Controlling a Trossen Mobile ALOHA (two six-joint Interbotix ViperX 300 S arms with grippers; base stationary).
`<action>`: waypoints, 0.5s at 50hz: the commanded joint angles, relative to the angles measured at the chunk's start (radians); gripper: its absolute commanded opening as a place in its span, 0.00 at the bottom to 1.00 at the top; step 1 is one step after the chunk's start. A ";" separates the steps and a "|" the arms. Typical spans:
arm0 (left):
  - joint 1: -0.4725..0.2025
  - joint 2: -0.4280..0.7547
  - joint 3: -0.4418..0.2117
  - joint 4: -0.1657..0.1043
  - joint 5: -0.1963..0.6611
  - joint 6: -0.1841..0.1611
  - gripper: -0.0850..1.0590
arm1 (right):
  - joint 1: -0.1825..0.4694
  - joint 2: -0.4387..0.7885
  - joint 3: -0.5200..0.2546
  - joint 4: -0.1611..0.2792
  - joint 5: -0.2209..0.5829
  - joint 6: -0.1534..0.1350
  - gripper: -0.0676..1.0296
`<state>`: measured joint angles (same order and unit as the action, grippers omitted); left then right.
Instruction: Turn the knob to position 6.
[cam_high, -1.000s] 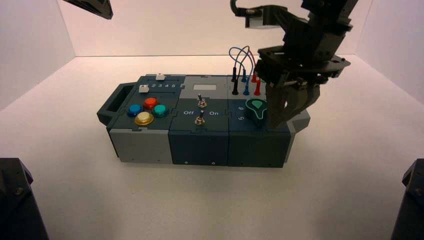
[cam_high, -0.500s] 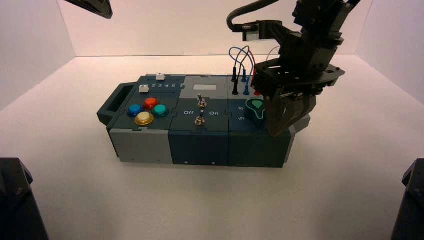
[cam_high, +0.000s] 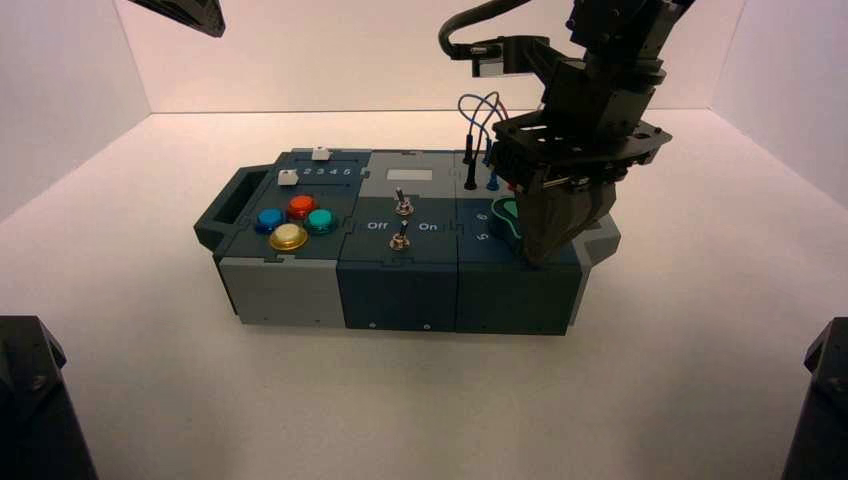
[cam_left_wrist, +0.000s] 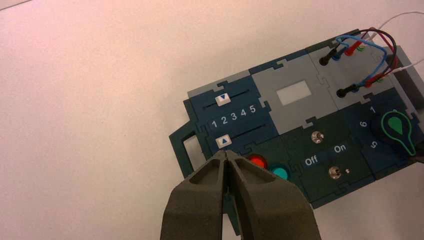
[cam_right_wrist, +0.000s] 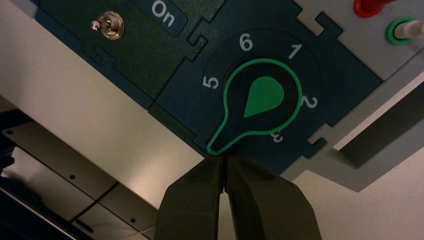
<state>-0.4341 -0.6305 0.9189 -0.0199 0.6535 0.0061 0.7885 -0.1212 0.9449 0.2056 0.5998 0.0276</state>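
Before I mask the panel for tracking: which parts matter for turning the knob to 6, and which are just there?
In play:
- knob, tip between 5 and 3
- digit 6
- right gripper, shut at the knob's tip

Just there:
- left gripper, shut above the box
- push buttons
- toggle switches
- sliders
- wires

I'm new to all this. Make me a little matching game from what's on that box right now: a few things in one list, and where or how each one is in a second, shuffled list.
Things:
1. the knob
2. right gripper
3. left gripper
4. orange button

Places or states:
A. shut, raised over the button end of the box
B. in the cluster with the blue, teal and yellow buttons
C. its tip points between 5 and 3, away from the 6
D. shut, its fingertips at the knob's pointed tip

Pairs: 1-C, 2-D, 3-A, 4-B
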 joint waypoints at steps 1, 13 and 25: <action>-0.002 -0.006 -0.029 0.003 -0.005 0.008 0.05 | -0.002 -0.006 -0.032 -0.002 0.000 0.005 0.04; -0.003 -0.002 -0.029 0.003 -0.005 0.012 0.05 | -0.002 -0.006 -0.054 -0.002 0.003 0.005 0.04; -0.003 0.000 -0.031 0.003 -0.005 0.012 0.05 | -0.002 0.015 -0.075 -0.002 0.003 0.005 0.04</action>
<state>-0.4357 -0.6274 0.9189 -0.0184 0.6519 0.0123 0.7869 -0.1058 0.8989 0.2010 0.6059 0.0276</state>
